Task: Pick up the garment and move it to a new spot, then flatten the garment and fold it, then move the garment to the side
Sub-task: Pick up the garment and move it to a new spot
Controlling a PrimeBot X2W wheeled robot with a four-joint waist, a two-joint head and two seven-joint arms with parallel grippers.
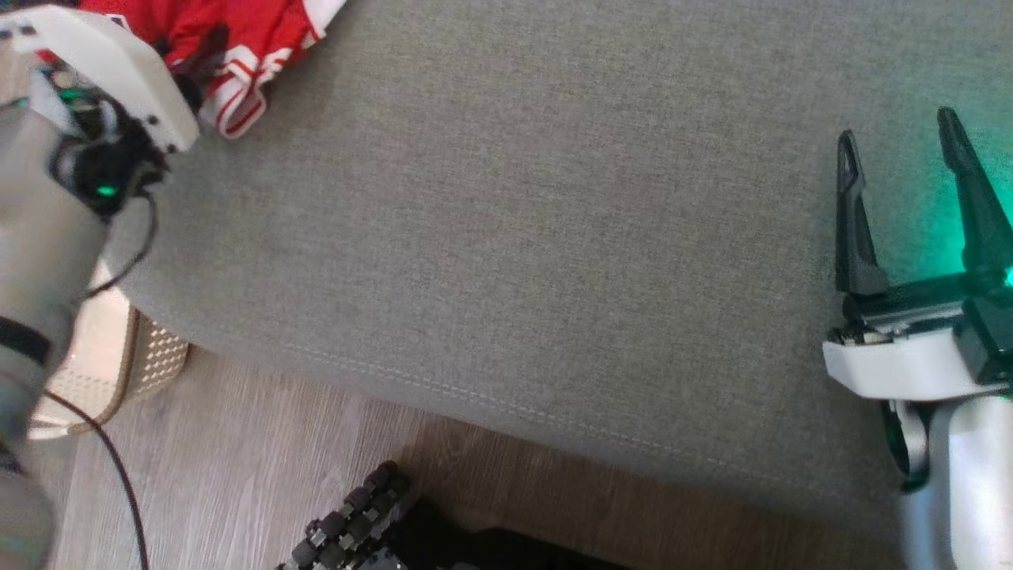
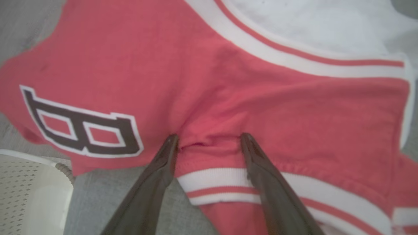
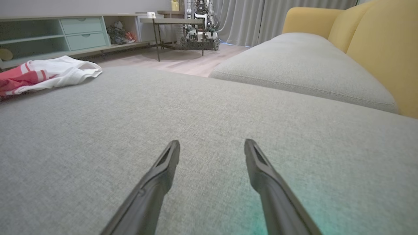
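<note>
Left pincer (image 2: 209, 138): wide open, both tips resting on the red-and-white garment (image 2: 261, 98), nothing gripped. Right pincer (image 3: 212, 147): wide open, empty, above grey cushion (image 3: 209, 107); garment far to its left.

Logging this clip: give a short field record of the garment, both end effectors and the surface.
surface: grey upholstered cushion
garment: red jersey, white trim, crumpled on cushion
left end effector: open, astride a jersey fold
right end effector: open, over bare cushion, clear of jersey
nearby: pale basket on floor
</note>
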